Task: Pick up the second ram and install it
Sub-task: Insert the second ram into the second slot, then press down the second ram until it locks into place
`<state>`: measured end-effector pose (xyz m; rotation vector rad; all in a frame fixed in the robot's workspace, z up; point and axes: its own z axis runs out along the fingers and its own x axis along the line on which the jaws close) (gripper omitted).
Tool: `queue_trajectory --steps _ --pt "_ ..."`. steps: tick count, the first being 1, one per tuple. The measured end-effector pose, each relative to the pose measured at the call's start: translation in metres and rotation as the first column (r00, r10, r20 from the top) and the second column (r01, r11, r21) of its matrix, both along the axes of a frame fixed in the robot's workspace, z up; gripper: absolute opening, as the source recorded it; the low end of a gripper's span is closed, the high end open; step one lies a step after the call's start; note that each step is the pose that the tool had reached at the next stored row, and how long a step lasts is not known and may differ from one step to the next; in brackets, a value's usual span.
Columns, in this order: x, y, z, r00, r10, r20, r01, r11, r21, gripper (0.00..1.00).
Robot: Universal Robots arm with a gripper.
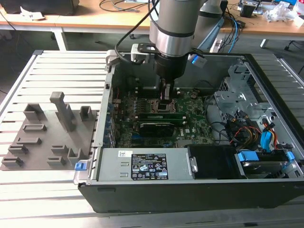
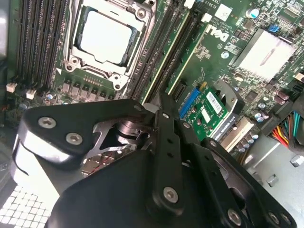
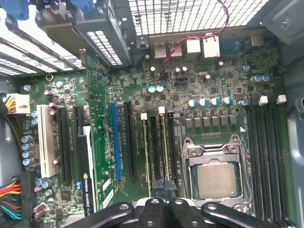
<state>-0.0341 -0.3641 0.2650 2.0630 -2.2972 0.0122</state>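
A robotics lab: my arm works inside an open black desktop computer case [image 1: 190, 190] on a slatted metal workbench [image 1: 57, 71], cable-strewn wooden desks [image 1: 95, 19] behind the case.

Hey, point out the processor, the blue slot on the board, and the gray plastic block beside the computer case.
Processor [image 3: 216, 179]: first wrist view, on the middle of its metal lid.
Blue slot [image 3: 114, 142]: first wrist view, midway along its length.
Gray plastic block [image 1: 45, 137]: exterior view, on the flat base near its middle.

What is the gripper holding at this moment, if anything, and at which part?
It cannot be told. The gripper is at the top edge of the second ram, beside the CPU socket; no grip is visible.
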Motion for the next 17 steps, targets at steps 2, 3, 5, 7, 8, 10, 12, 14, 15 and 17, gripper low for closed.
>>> queue_trajectory --steps 2,3,5,7,8,10,12,14,15,17 --pt "0.0 0.0 0.0002 1.0 0.0 0.0 0.0 1.0 0.0 0.11" --pt "0.0 0.0 0.0003 1.0 0.0 0.0001 0.0 1.0 0.0 0.11" --pt "0.0 0.0 0.0004 1.0 0.0 0.0 0.0 1.0 0.0 0.11" --pt "0.0 0.0 0.0006 1.0 0.0 0.0 0.0 1.0 0.0 0.11" --pt "0.0 0.0 0.0006 1.0 0.0 0.0001 0.0 1.0 0.0001 0.11" --pt "0.0 0.0 0.0007 1.0 0.0 0.0 0.0 1.0 0.0 0.11" --pt "0.015 0.0 -0.0003 0.9999 0.013 -0.0026 -0.013 0.9999 0.0 0.11" --pt "0.038 0.0 -0.0054 0.9997 0.023 -0.0092 -0.023 0.9997 -0.0002 0.11" --pt "0.042 0.0 -0.007 0.9997 0.024 -0.0109 -0.024 0.9997 -0.0002 0.11" --pt "0.053 0.0 -0.0114 0.9996 0.024 -0.0137 -0.024 0.9997 -0.0001 0.11"
